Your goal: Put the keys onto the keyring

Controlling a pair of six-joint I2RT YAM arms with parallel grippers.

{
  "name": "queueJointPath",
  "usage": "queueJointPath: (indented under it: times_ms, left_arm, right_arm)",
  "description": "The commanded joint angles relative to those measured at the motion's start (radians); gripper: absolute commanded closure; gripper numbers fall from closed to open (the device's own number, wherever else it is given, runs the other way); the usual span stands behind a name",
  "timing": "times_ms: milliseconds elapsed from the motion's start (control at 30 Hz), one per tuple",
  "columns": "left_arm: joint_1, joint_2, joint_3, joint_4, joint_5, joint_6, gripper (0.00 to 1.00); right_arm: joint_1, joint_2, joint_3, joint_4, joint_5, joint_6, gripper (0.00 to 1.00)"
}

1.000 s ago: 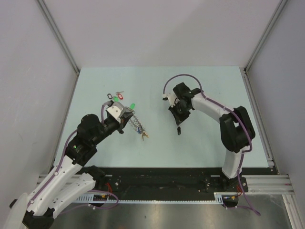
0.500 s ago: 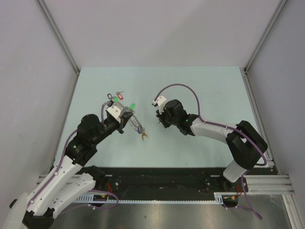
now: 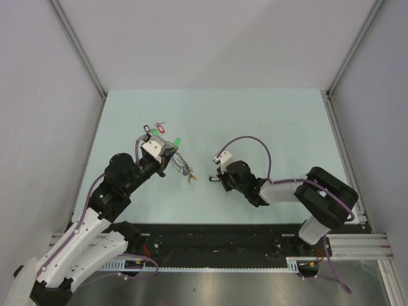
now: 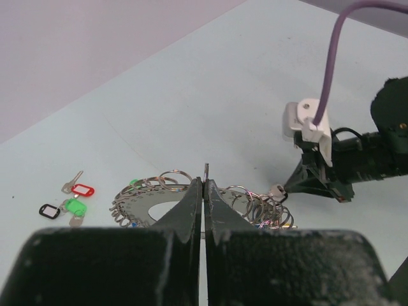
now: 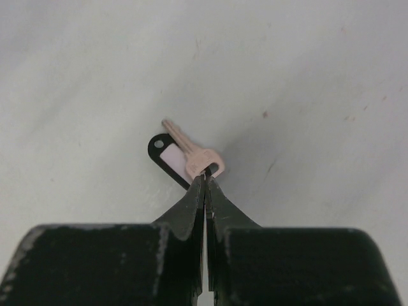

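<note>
While the left gripper pinches the keyring at its fingertips, the right gripper pinches a black-tagged key by its head; threading likely follows, needing the key brought precisely to the ring.

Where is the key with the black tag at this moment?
The key with the black tag is pinched by its head in the right gripper; seen from above, it is just right of the keyring that the left gripper holds.
</note>
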Motion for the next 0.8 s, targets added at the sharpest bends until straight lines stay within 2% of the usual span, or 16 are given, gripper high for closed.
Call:
queueJointPath:
  times_ms: [0, 33, 167, 300, 467, 500, 600, 767]
  left_arm:
    - [0.007, -0.01, 0.002, 0.089, -0.013, -0.016, 1.0]
    - [0.007, -0.01, 0.002, 0.089, -0.013, -0.016, 0.99]
    - [0.007, -0.007, 0.004, 0.09, -0.008, -0.018, 1.0]
    - [0.007, -0.01, 0.004, 0.087, -0.007, -0.018, 0.99]
    - [0.007, -0.01, 0.007, 0.083, -0.005, -0.018, 0.99]
    - [0.007, -0.009, 0.007, 0.083, -0.007, -0.021, 0.99]
    - [0.007, -0.006, 0.012, 0.075, -0.008, -0.021, 0.99]
    - [0.007, -0.007, 0.013, 0.073, -0.008, -0.021, 0.99]
  right_arm:
    - [0.04, -0.064, -0.064, 0.103, 0.06, 0.069, 1.0]
    - [0.054, -0.072, -0.075, 0.1, 0.071, 0.075, 0.97]
    - [0.077, -0.133, -0.096, 0.016, 0.085, 0.109, 0.75]
    - [0.069, -0.221, -0.064, -0.175, 0.086, 0.143, 0.63]
    - [0.042, -0.243, 0.087, -0.456, 0.078, 0.193, 0.59]
    - [0.042, -0.23, 0.147, -0.575, 0.074, 0.201, 0.59]
    - [0.048, -0.177, 0.23, -0.714, 0.068, 0.233, 0.59]
    - [0.046, -0.063, 0.368, -0.835, 0.074, 0.25, 0.62]
